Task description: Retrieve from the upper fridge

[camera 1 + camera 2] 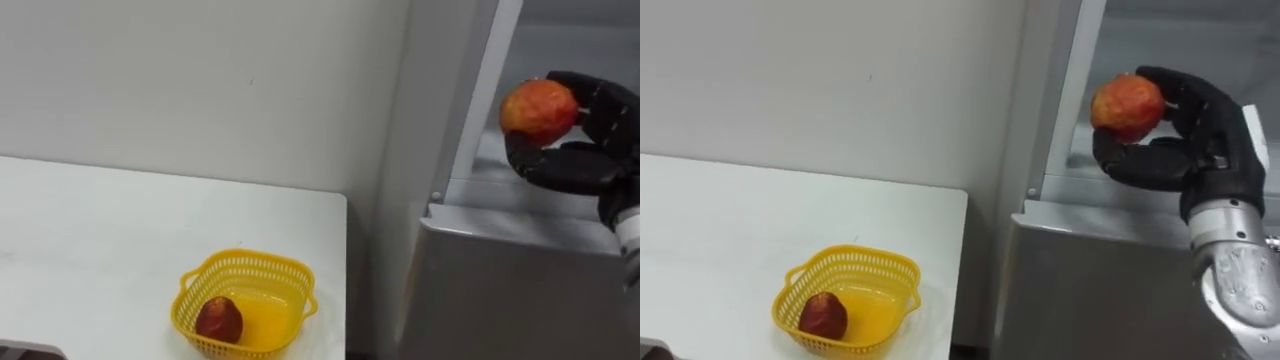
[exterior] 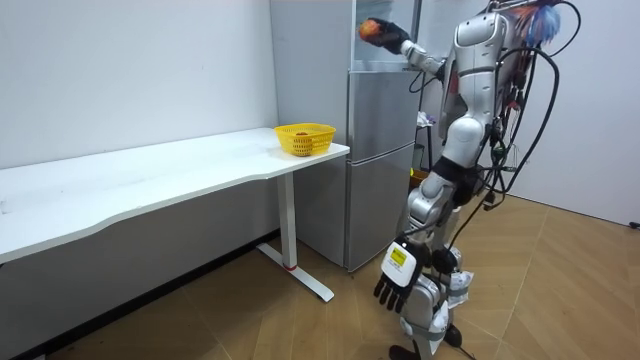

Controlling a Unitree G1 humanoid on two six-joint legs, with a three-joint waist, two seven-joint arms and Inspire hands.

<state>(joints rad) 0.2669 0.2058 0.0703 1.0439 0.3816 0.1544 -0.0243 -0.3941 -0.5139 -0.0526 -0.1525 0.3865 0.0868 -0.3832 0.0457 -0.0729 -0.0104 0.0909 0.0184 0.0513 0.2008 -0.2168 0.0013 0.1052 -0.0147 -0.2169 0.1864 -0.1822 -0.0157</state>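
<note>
Step in hand, by the look of it: carry out of the upper compartment and over to the basket. Round red-and-orange fruit point(image 1: 538, 108) gripped in black right hand point(image 1: 590, 150) — thumb curled under, fingers wrapped over the top and back — held up at the open upper compartment of the tall silver-grey fridge point(image 2: 380, 170), above the shut lower door and just beside the pale upright edge of the opening point(image 1: 478, 110). Left hand point(image 2: 393, 284) hanging low by the thigh in the room view, fingers loose, nothing in it. Yellow plastic lattice basket point(image 1: 240, 257) near the fridge-side edge of the white table point(image 1: 100, 240), one dark red fruit point(image 1: 218, 320) already in its left half, right half free. Advice: pull straight back first to clear that upright edge, only then swing left and down. No harder squeeze needed; fruit looks smooth and round, likely to roll in the grip if the wrist turns fast. Lower until inside the rim, aim for the free half, then spread the fingers — a drop from height risks a bounce out or tipping the light basket so close to the table edge. Gap between table and fridge best crossed with the fruit high, not at rim level.
</note>
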